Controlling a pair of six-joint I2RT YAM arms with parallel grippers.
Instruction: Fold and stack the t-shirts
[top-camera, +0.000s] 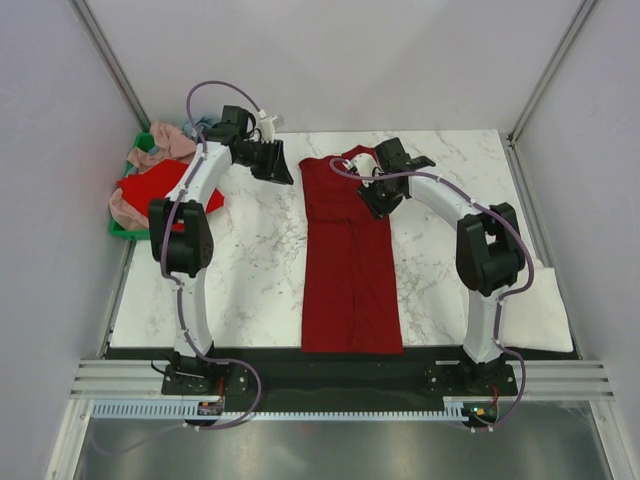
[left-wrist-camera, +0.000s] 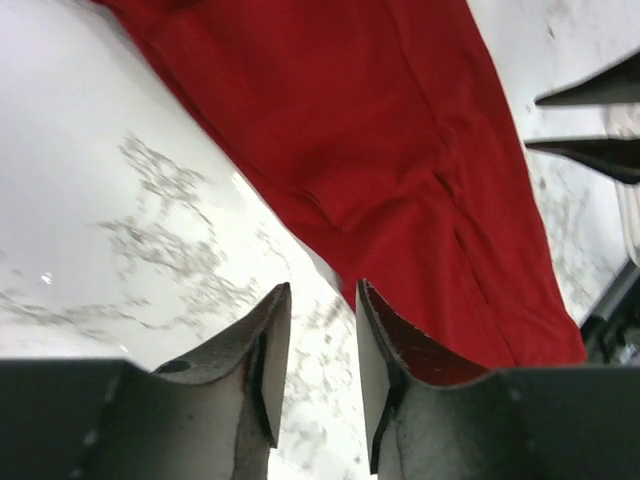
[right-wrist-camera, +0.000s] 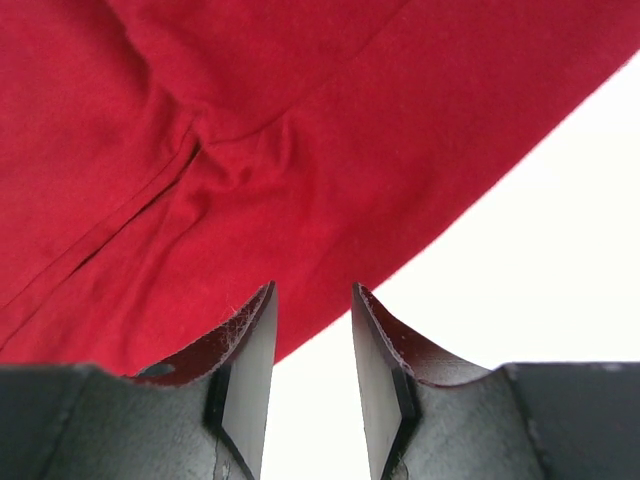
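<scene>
A dark crimson t-shirt lies on the marble table, folded into a long narrow strip from the far edge to the near edge. My left gripper hovers open and empty just left of the strip's far end; the shirt's edge shows in the left wrist view. My right gripper hovers open and empty at the strip's right edge near the collar; the cloth fills the upper left of the right wrist view. Other shirts, bright red and dusty pink, lie heaped in the crate at the far left.
A green plastic crate holds the heap at the table's left edge. A folded cream-white cloth lies at the right edge by the right arm's base. Grey walls close in left, right and behind.
</scene>
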